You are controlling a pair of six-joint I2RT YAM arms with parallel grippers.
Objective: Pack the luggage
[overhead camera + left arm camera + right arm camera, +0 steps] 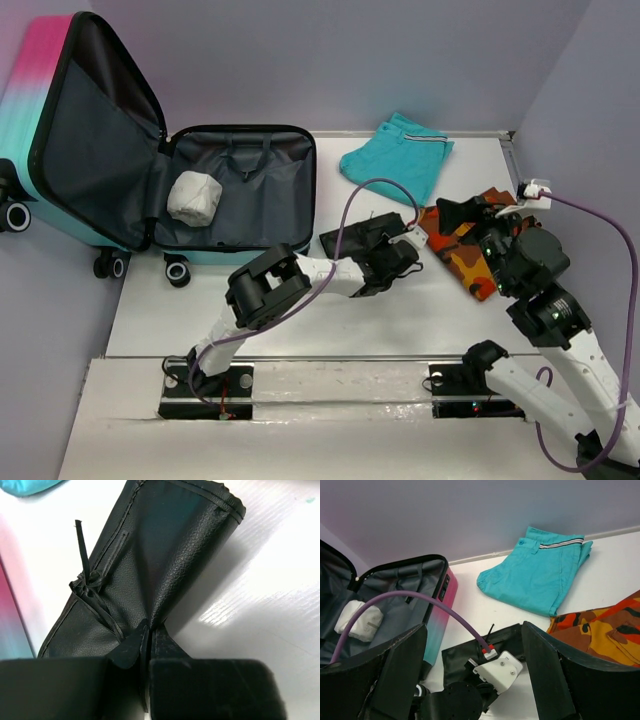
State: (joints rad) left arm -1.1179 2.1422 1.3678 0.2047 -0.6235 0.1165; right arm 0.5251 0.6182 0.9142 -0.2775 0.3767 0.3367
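Top external | luggage (262, 205) open, wheels (177, 270) nearward | long axis near-far

Left arm (262, 288): elbow raised, forearm reaching right and held low. Left gripper (149, 635): fingers pressed together, pinching a fold of the black pouch (170, 565). Right arm (548, 305): bent, wrist angled toward the far left. Right gripper (472, 630): fingers spread wide, holding nothing.

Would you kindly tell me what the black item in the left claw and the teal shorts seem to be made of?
The black item looks like faux leather: pebbled grain, slight sheen, stitched seams. The teal shorts look like matte woven cloth, perhaps cotton: soft folds.
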